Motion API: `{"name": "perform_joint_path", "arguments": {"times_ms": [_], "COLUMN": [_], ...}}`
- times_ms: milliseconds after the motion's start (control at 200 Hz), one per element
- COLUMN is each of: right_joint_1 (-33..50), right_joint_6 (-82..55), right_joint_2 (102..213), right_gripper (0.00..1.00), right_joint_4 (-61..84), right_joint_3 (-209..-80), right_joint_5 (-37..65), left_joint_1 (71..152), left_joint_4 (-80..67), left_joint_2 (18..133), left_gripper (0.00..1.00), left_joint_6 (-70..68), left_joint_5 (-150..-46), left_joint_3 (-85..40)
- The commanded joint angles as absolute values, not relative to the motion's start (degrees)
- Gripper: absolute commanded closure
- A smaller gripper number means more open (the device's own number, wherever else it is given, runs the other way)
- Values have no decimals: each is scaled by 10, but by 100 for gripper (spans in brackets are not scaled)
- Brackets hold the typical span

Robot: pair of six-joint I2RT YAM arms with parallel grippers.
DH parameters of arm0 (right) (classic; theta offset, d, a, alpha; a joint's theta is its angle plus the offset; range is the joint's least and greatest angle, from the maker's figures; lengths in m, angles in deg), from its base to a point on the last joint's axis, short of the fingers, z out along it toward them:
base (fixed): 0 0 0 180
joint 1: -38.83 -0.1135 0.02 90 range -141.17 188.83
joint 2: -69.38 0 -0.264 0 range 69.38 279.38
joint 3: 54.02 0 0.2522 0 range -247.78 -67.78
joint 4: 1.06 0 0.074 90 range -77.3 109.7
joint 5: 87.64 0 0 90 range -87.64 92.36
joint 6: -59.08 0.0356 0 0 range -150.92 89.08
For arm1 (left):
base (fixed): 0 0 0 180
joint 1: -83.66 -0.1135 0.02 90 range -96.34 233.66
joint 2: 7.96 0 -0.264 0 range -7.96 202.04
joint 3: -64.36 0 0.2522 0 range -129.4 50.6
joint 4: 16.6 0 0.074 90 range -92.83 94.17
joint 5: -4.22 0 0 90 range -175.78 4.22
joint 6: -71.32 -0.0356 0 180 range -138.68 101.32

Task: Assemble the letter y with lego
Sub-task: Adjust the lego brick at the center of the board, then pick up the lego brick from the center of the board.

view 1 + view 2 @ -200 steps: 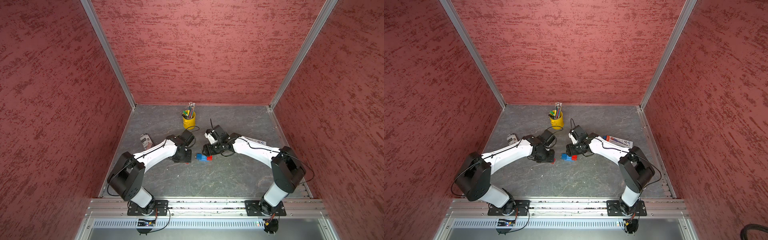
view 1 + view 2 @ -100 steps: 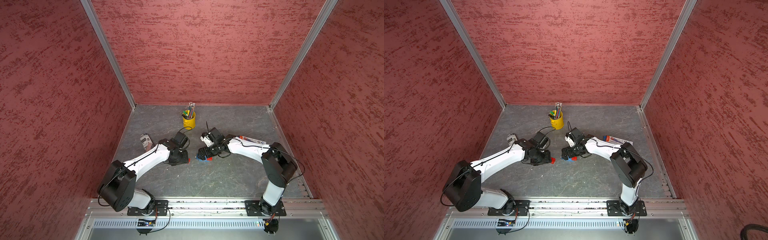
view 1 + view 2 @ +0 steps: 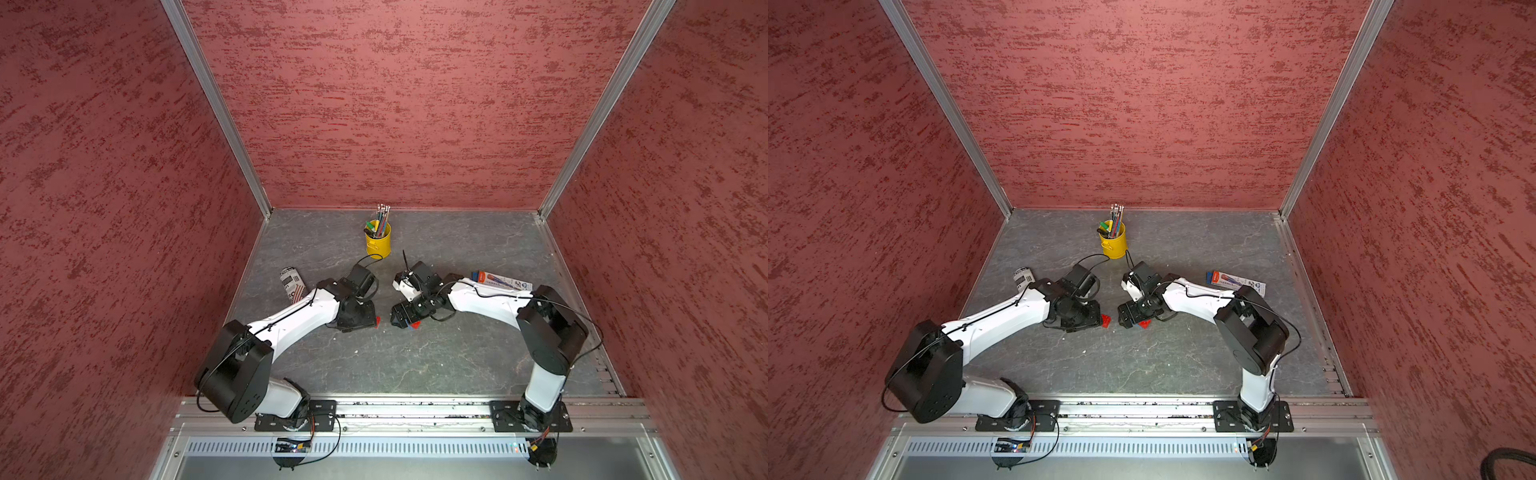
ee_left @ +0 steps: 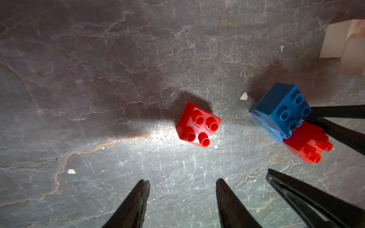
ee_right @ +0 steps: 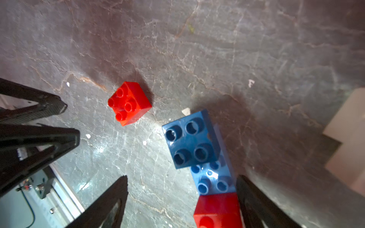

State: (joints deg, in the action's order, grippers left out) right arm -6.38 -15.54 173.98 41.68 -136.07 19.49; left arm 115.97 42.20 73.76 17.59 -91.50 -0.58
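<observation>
Right wrist view shows the lego best. A square blue brick (image 5: 189,140) sits on one end of a longer blue brick (image 5: 214,178), and a red brick (image 5: 217,211) is joined at the other end. This joined piece lies on the surface (image 5: 256,49) between the widely spread fingers of my right tool (image 5: 182,177), just beside one finger and apart from the other.

A loose red brick (image 5: 129,103) lies near it. I count two red and two blue.

Pale stepped blocks (image 5: 347,138) at the edge are too blurred to count.

The left wrist view shows my left tool (image 4: 182,181) spread and empty, near the loose red brick.

Only the top views show the yellow cup (image 3: 378,243).
</observation>
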Motion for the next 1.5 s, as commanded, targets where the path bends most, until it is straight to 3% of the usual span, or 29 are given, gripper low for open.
{"name": "perform_joint_path", "arguments": {"times_ms": [0, 616, 962, 1232, 1493], "right_joint_1": [-75, -103, -104, -108, -109], "right_joint_6": [-165, -183, -190, -194, -196], "right_joint_2": [1756, 1809, 1819, 1827, 1822], "right_gripper": [14, 46, 53, 52, 63], "right_joint_4": [448, 502, 511, 518, 524], "right_joint_3": [-1393, -1439, -1455, -1459, -1471], "right_joint_5": [133, 37, 33, 27, 21], "left_joint_1": [1151, 1138, 1134, 1128, 1125], "left_joint_4": [414, 407, 404, 402, 399], "left_joint_2": [728, 712, 718, 719, 720], "left_gripper": [42, 42, 42, 42, 42], "left_joint_6": [179, 185, 183, 180, 179], "left_joint_5": [-918, -927, -931, -933, -933], "left_joint_3": [4, 27, 31, 31, 37]}}
